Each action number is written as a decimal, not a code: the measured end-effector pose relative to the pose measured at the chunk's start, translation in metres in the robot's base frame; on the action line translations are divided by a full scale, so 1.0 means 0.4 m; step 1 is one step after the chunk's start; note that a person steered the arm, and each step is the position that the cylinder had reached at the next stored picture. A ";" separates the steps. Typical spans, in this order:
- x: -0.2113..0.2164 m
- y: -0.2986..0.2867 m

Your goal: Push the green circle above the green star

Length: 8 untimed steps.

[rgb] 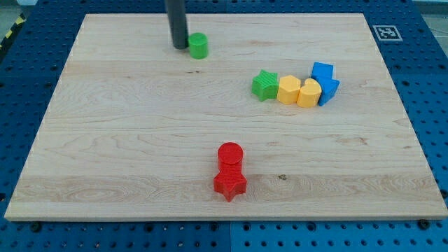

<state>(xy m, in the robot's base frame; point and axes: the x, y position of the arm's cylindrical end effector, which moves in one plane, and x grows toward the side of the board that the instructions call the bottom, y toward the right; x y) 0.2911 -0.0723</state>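
The green circle (199, 45) stands near the view's top, left of centre, on the wooden board (140, 140). My tip (180, 47) rests on the board right against the circle's left side. The green star (264, 85) lies to the right and lower down, at the left end of a row of blocks. The circle is well to the left of the star and above it in the view.
Touching the star's right side are a yellow hexagon (288, 89), a yellow heart-like block (309, 92) and two blue blocks (325, 82). A red circle (229, 154) and a red star (229, 183) sit together near the view's bottom centre.
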 end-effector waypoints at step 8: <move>0.132 0.077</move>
<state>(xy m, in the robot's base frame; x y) 0.3439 -0.0414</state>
